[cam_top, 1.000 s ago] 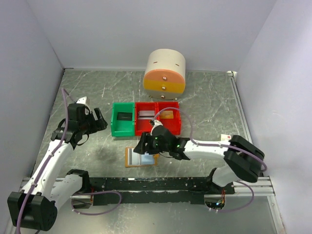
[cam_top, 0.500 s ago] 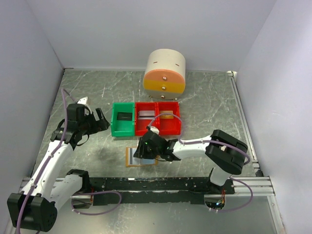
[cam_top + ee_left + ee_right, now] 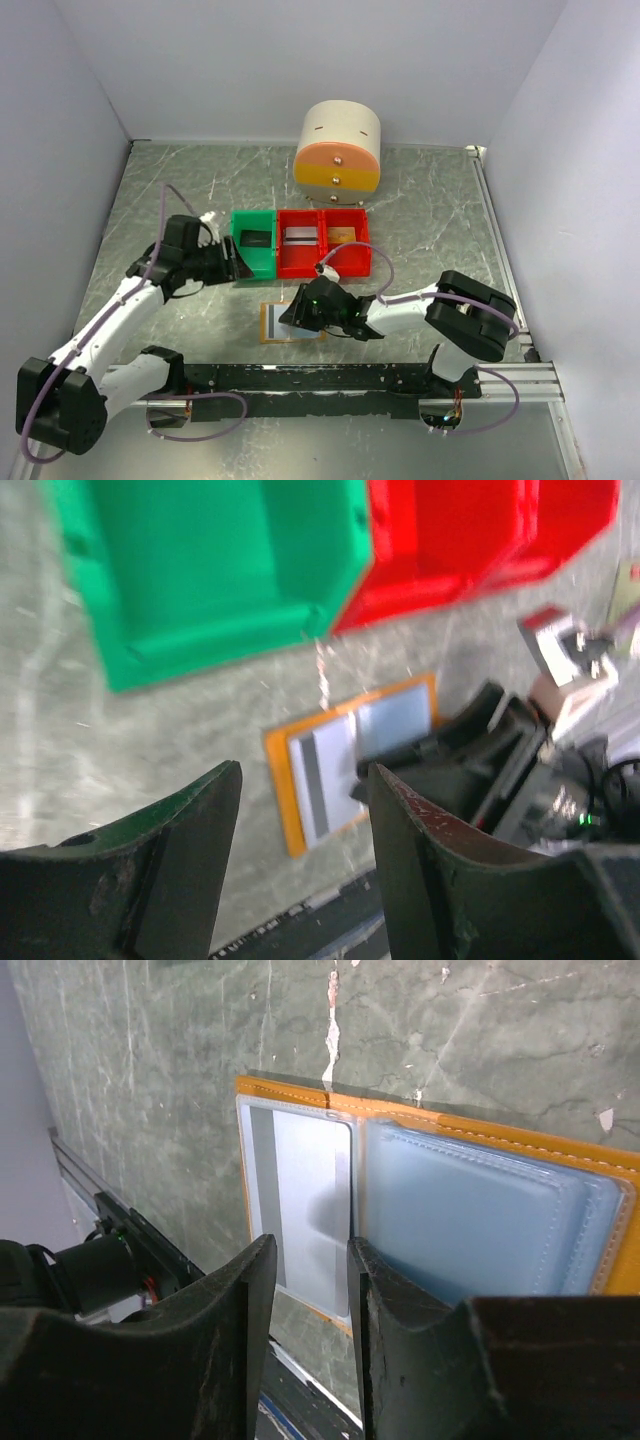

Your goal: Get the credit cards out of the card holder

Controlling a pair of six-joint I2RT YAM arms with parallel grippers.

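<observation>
The card holder [image 3: 270, 323] lies open on the table in front of the bins, orange rim outward. In the right wrist view its left pocket holds a grey-silver card with a dark stripe [image 3: 285, 1200], and the right pocket [image 3: 480, 1220] looks pale blue. My right gripper [image 3: 310, 1252] hovers low over the left pocket's inner edge, jaws slightly apart and holding nothing; it also shows in the top view [image 3: 302, 315]. My left gripper [image 3: 237, 266] is open and empty by the green bin's front, looking down at the holder [image 3: 345, 750]. A grey card [image 3: 299, 236] and a gold-orange card [image 3: 342, 236] lie in the red bins.
A green bin [image 3: 240, 262] with a dark item [image 3: 255, 239] and two red bins [image 3: 300, 268] stand in a row behind the holder. A round cream drawer unit [image 3: 338, 150] stands at the back. The black rail [image 3: 330, 378] runs along the near edge.
My left arm has swung right and down from the far left to the green bin's front. My right gripper has stayed over the open holder, shifting slightly.
</observation>
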